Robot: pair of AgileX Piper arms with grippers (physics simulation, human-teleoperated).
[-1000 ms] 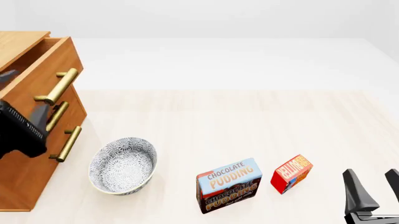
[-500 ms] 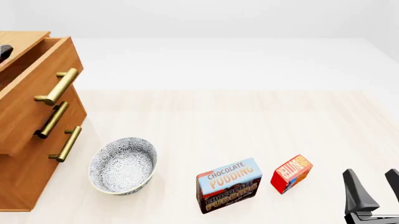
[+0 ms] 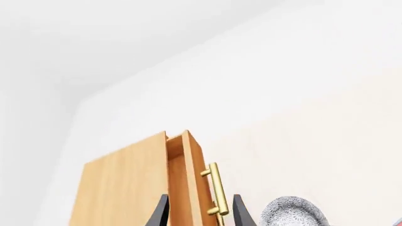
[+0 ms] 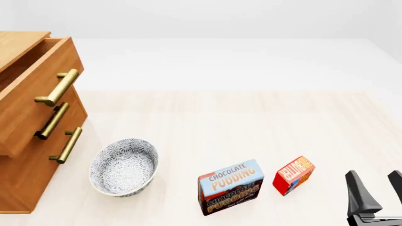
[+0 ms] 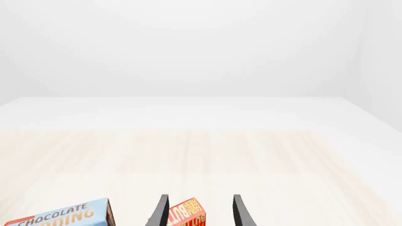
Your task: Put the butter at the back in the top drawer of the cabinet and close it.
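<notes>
**Butter on the table, both grippers empty**

The butter (image 4: 293, 175) stands on the table (image 4: 251, 122) at the near right, just right of the pudding box (image 4: 230, 187) and apart from it. The right gripper (image 4: 377, 192) sits at the near right corner, to the right of the butter and not touching it; its two dark fingers (image 4: 360, 190) are spread with nothing between them. In the right wrist view the butter (image 5: 187, 215) shows between the parted fingertips (image 5: 159, 213), though it lies farther out than they reach, as far as that low view lets one judge.

At the far left stands the cabinet (image 4: 25, 183), its top drawer (image 4: 44, 75) pulled out, the brass handle (image 4: 58, 87) facing the table. A patterned bowl (image 4: 123, 166) rests near the cabinet's foot.

The left gripper (image 3: 199, 213) is outside the front view. Its wrist camera shows both fingertips apart, holding nothing, with the drawer front (image 3: 191, 179) and handle (image 3: 216, 189) framed between them.
</notes>
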